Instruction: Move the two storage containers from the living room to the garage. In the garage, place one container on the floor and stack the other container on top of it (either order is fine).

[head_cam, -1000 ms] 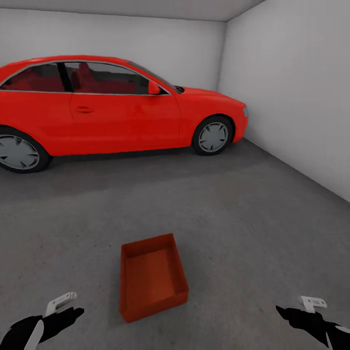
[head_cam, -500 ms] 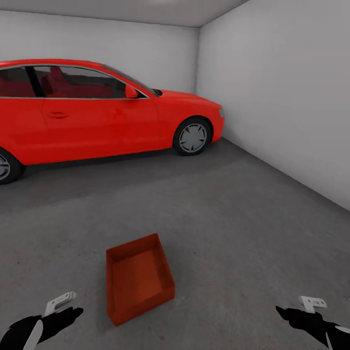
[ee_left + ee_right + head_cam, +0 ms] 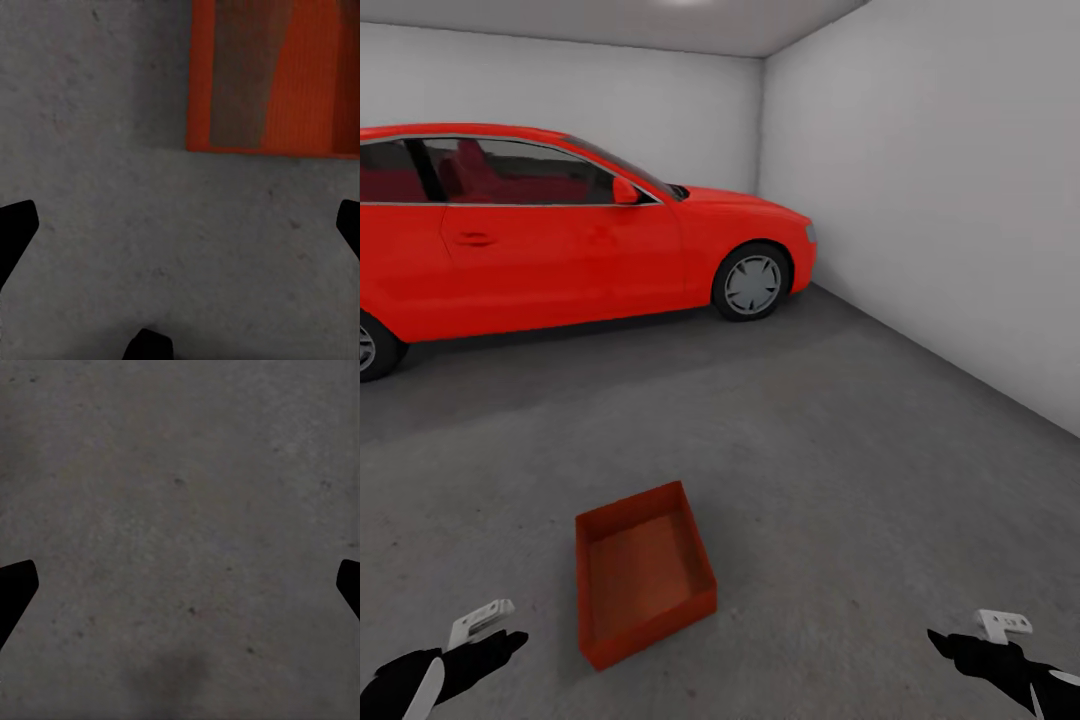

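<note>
The left gripper has its jaws spread wide, the two black fingertips at opposite edges of the left wrist view with nothing between them but bare floor; the right gripper likewise has its jaws wide apart over grey floor, holding nothing. In the head view the left gripper sits low at the near left and the right gripper low at the near right, both hanging above the floor and well apart from each other. Between them, nearer the left one, an orange-red storage container rests upright and open on the dark grey garage floor, turned slightly askew; one of its corners also shows in the left wrist view, just beyond the fingertips. Farther off on the left a red car stands side-on, its nose toward the far right corner where the white walls meet.
</note>
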Robot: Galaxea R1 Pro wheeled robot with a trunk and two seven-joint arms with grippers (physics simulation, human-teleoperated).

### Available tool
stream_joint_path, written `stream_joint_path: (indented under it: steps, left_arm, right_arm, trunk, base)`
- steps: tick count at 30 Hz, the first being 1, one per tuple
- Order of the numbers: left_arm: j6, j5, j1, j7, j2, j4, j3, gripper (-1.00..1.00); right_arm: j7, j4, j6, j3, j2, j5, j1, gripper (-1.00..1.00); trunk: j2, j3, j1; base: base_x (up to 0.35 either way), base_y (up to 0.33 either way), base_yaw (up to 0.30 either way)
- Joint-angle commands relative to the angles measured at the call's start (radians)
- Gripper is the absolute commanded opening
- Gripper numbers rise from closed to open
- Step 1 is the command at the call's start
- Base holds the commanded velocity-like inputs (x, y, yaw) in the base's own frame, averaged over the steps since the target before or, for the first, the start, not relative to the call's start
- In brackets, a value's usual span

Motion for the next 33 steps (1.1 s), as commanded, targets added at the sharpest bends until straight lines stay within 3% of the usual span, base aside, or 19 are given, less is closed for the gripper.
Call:
stream_joint_path:
  steps: [1, 7, 12, 14, 16, 17, 19, 21, 23, 26, 27, 30, 33]
  left_arm:
    - [0.006, 0.001, -0.001, -0.004, 0.001, -0.002, 0.007, 1.0]
    - [0.002, 0.004, -0.001, -0.008, 0.022, -0.033, 0.028, 1.0]
    - [0.005, 0.004, -0.003, -0.014, 0.022, -0.213, 0.028, 1.0]
    - [0.011, 0.002, -0.007, -0.013, 0.021, -0.29, 0.028, 1.0]
    - [0.017, -0.002, -0.016, -0.008, 0.019, -0.386, 0.028, 1.0]
    - [0.017, -0.002, -0.02, -0.005, 0.02, -0.398, 0.028, 1.0]
    - [0.016, -0.003, -0.048, 0.031, 0.027, -0.429, 0.032, 1.0]
    - [0.016, -0.005, -0.077, 0.092, 0.036, -0.439, 0.033, 1.0]
    - [0.017, -0.003, -0.107, 0.203, 0.049, -0.443, 0.029, 1.0]
    - [0.017, -0.002, -0.121, 0.318, 0.05, -0.441, 0.007, 1.0]
    - [0.017, -0.001, -0.122, 0.331, 0.049, -0.44, 0.001, 1.0]
    - [0.018, 0.003, -0.126, 0.369, 0.045, -0.436, -0.031, 1.0]
    - [0.017, 0.005, -0.126, 0.378, 0.008, -0.434, -0.041, 1.0]
  right_arm:
    - [0.008, -0.002, 0.004, -0.004, 0.001, 0.005, -0.001, 1.0]
    - [0.01, -0.009, 0.005, -0.009, -0.002, -0.003, -0.001, 1.0]
    - [0.013, -0.109, 0.02, -0.006, 0.0, -0.004, -0.04, 1.0]
    - [0.013, -0.187, 0.051, -0.004, 0.011, -0.007, -0.081, 1.0]
    - [0.013, -0.306, 0.208, -0.002, 0.044, -0.01, -0.166, 1.0]
    - [0.013, -0.326, 0.247, -0.002, 0.048, -0.01, -0.186, 1.0]
    - [0.012, -0.392, 0.377, -0.003, 0.057, -0.012, -0.266, 1.0]
    - [0.012, -0.428, 0.434, -0.004, 0.06, -0.013, -0.308, 1.0]
    - [0.01, -0.466, 0.47, -0.005, 0.063, -0.008, -0.336, 1.0]
    - [0.012, -0.505, 0.486, -0.01, 0.062, -0.009, -0.348, 1.0]
    - [0.012, -0.51, 0.487, -0.012, 0.06, -0.01, -0.349, 1.0]
    - [0.018, -0.526, 0.489, -0.074, 0.036, -0.014, -0.353, 1.0]
    - [0.03, -0.532, 0.487, -0.134, 0.025, -0.015, -0.354, 1.0]
  trunk:
    - [0.0, -0.001, 0.0]
    - [0.0, -0.001, 0.0]
    - [0.0, -0.001, 0.0]
    - [0.0, -0.001, 0.0]
    - [0.0, -0.001, 0.0]
    - [0.0, -0.001, 0.0]
    - [0.0, -0.001, 0.0]
    - [0.0, -0.001, 0.0]
    - [0.0, 0.0, 0.0]
    - [0.0, 0.001, 0.0]
    - [0.0, 0.002, 0.0]
    - [0.0, 0.004, 0.0]
    - [0.0, 0.006, 0.0]
  base:
    - [-0.003, 0.0, 0.0]
    - [0.0, 0.0, 0.0]
    - [0.0, 0.0, 0.0]
    - [0.0, 0.0, 0.0]
    - [0.0, 0.0, 0.0]
    - [0.0, 0.0, 0.0]
    - [0.0, 0.0, 0.0]
    - [0.0, 0.0, -0.018]
    - [0.0, 0.0, -0.146]
    - [0.0, 0.0, -0.225]
    - [0.0, 0.0, -0.255]
    - [0.0, 0.0, -0.271]
    - [0.0, 0.0, -0.279]
